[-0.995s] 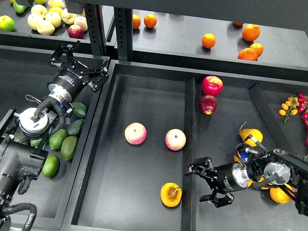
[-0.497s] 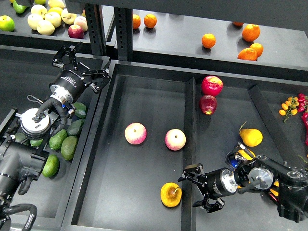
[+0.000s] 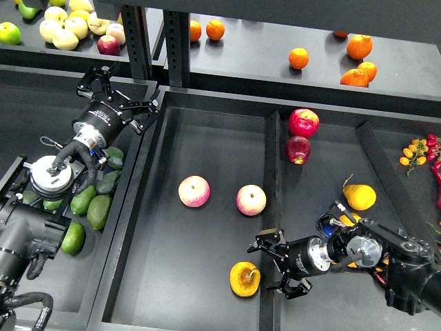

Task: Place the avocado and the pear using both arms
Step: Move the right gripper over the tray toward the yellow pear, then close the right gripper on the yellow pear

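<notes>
Yellow-orange with a brown patch, the pear (image 3: 244,278) lies low in the middle tray (image 3: 207,158), just to the left of the right pincer (image 3: 275,265). That pincer points left over the ridge between the middle tray and the right one, its two fingers spread apart with nothing between them; the pear sits beside the lower finger, though whether they touch I cannot tell.

The left pincer (image 3: 116,93) hangs over the top corner of the left tray, fingers spread wide and bare. Below it, past the arm's wrist, a cluster of green avocados (image 3: 93,203) rests against the tray's right wall; the brighter avocado (image 3: 72,236) lies lowest of them, well below the pincer.

Between the two pincers, in the middle tray, two pink-yellow apples (image 3: 194,191) lie side by side, apart from each other and above the pear. Up and right of the right pincer are two red apples (image 3: 303,123), one above the other, and a clean yellow pear (image 3: 359,196) lies to its right, above the forearm.
</notes>
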Available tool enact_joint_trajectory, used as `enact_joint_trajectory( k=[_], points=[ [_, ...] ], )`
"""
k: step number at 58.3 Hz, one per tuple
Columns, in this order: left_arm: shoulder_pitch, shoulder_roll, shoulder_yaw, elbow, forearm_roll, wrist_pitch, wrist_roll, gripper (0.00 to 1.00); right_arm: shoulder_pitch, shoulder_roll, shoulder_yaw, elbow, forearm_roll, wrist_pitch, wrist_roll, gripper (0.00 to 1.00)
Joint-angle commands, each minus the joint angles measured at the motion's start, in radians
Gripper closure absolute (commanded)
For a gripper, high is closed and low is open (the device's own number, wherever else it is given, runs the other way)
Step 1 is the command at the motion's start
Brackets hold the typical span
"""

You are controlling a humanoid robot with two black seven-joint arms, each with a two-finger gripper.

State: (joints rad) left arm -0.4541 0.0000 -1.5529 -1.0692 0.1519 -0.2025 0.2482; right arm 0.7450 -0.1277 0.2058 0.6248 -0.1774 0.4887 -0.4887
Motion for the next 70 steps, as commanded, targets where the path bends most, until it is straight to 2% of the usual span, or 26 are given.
enact_joint_trajectory(
  k=[1,12,20,31,44,60,63,66,70],
  points=[
    [0.000,0.000,0.005,0.000,0.000,0.000,0.000,0.00,-0.003,-0.001,0.001,-0.004,0.009,0.000,0.000,0.00],
    [0.002,0.000,0.011,0.002,0.000,0.000,0.000,0.00,-0.075,-0.003,0.000,-0.010,0.098,0.000,0.000,0.00],
    [0.002,0.000,0.011,0.002,0.000,0.000,0.002,0.00,-0.023,-0.004,-0.017,-0.008,0.096,0.000,0.000,0.02],
    [0.005,0.000,0.011,0.002,0.000,0.000,0.002,0.00,-0.004,-0.023,-0.019,0.006,0.131,0.000,0.000,0.17],
    [0.006,0.000,0.019,0.002,0.000,0.000,0.002,0.00,0.000,-0.030,-0.040,0.007,0.171,0.000,0.000,0.25],
    [0.006,0.000,0.019,0.003,0.000,-0.002,0.002,0.00,-0.015,-0.052,-0.055,0.010,0.257,0.000,0.000,0.42],
    [0.006,0.000,0.019,0.005,0.000,-0.002,0.003,0.00,-0.016,-0.059,-0.057,0.012,0.280,0.000,0.000,0.47],
    [0.006,0.000,0.019,0.008,0.000,-0.003,0.002,0.00,-0.015,-0.066,-0.062,0.013,0.292,0.000,0.000,0.58],
    [0.008,0.000,0.019,0.008,0.000,-0.005,0.002,0.00,-0.015,-0.064,-0.085,0.013,0.303,0.000,0.000,0.63]
  ],
)
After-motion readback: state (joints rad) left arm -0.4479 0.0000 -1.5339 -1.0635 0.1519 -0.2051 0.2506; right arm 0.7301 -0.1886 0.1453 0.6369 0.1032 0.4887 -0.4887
